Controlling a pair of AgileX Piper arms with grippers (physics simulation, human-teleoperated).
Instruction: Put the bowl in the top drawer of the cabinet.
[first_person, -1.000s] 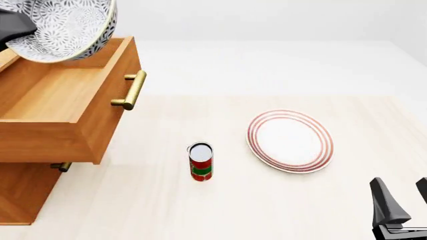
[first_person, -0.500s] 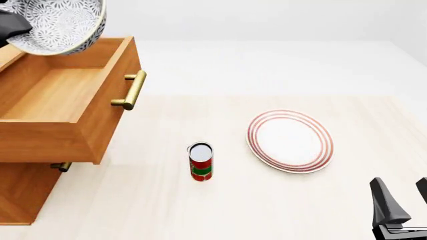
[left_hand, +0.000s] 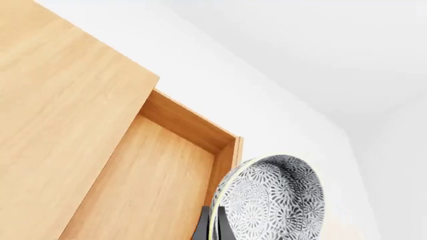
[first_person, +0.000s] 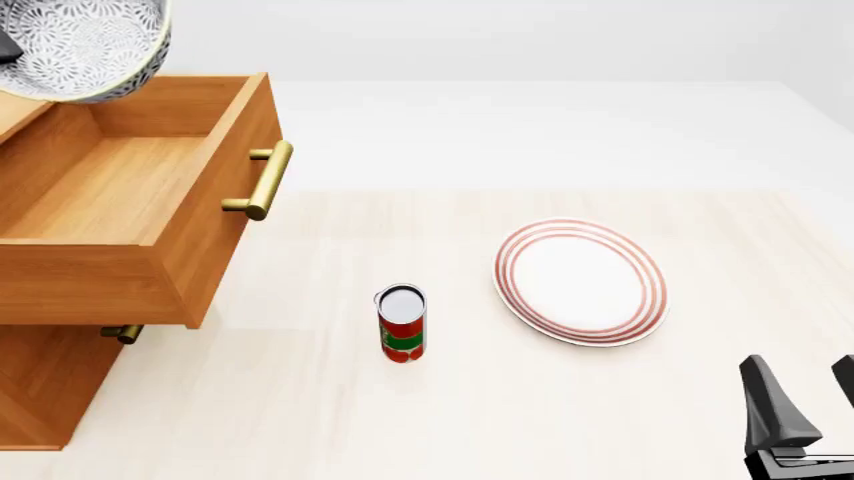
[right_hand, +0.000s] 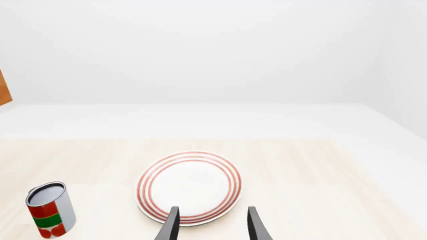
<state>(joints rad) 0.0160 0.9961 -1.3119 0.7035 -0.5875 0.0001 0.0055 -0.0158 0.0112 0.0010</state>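
Speckled bowl (first_person: 83, 45), pinched by my left gripper (left_hand: 212, 231), hangs tilted above the open drawer's (first_person: 100, 190) back corner; right gripper (right_hand: 211, 225) spread, idle.

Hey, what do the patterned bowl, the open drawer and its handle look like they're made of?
The bowl looks like glazed ceramic: a smooth white surface with dense grey-blue floral print inside and out. The top drawer looks like light-brown wood, with visible grain and a matte finish. Its bar handle looks like brass, yellow and softly shiny. These are simulator renders, so it is only the look.
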